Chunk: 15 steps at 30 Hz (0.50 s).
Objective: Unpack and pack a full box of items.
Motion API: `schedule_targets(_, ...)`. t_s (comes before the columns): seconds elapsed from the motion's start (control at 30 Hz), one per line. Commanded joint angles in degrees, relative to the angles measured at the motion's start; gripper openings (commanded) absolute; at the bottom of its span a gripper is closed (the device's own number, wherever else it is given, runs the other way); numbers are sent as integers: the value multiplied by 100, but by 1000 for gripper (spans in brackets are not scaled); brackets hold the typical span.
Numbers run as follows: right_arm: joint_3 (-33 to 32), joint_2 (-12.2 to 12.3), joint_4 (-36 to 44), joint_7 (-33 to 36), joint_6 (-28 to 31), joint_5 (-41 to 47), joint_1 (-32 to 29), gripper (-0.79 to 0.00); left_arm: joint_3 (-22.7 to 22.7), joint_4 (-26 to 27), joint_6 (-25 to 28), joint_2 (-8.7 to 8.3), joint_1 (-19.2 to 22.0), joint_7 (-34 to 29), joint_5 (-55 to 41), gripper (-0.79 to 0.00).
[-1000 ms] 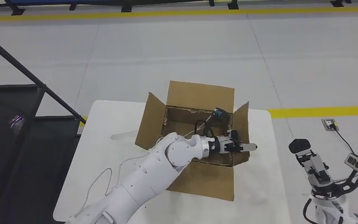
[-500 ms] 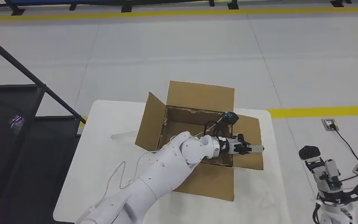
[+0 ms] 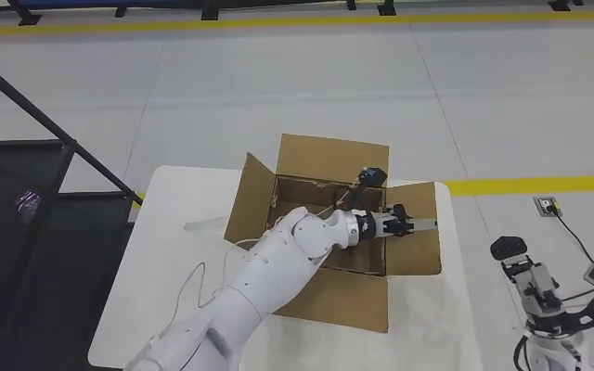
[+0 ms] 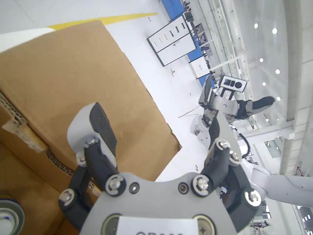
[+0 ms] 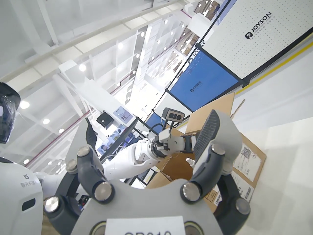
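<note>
Left claw (image 3: 408, 223): fingers wide apart, empty, above flap (image 3: 422, 252) of open brown cardboard box (image 3: 345, 301).
Right claw (image 5: 151, 123): wide apart, empty, beside white table (image 3: 167, 278).

Noted box (image 3: 343, 297) as matt brown corrugated cardboard, fluting rough at torn edges. Logged worktop (image 3: 158, 278) as smooth matt white. Recorded left gripper (image 4: 156, 116): dull grey metal plate, shiny screw heads, semi-gloss white plastic finger shells, matt black dimpled inner faces. Same materials on right gripper (image 5: 151, 121), inner face ribbed.

Left arm (image 3: 278, 269) glossy white shells; left gripper (image 4: 156, 116) grey plate, silver screws, black links.
</note>
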<state>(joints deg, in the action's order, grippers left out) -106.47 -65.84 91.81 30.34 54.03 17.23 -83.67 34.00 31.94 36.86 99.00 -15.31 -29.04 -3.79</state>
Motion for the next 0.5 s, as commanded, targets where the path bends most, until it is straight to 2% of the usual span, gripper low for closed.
schedule_targets(0.0, 20, 0, 158, -34, -72, -331, 58, 0, 201, 63, 161, -105, 11, 21, -12, 0)
schedule_targets(0.1, 138, 0, 486, -27, -217, -917, 188, 0, 594, 309, 382, -345, -45, 126, 84, 0)
schedule_targets(0.23, 403, -8, 880, -61, -505, -1663, 418, 0, 1279, 1089, 250, -827, -352, 406, 848, 0)
schedule_targets(0.3, 551, -16, 1047, -117, -634, -2027, 540, 0, 1764, 1964, 14, -1119, -787, 490, 1356, 0)
schedule_targets(0.33, 636, -22, 1126, -160, -701, -2192, 598, 0, 2072, 2562, -173, -1274, -1102, 465, 1601, 0)
schedule_targets(0.4, 824, -34, 1240, -241, -794, -2408, 709, 0, 2809, 3966, -736, -1577, -1897, 270, 2151, 0)
schedule_targets(0.47, 1003, -41, 1307, -271, -881, -2554, 835, 0, 3551, 5436, -1309, -1808, -2803, -108, 2463, 0)
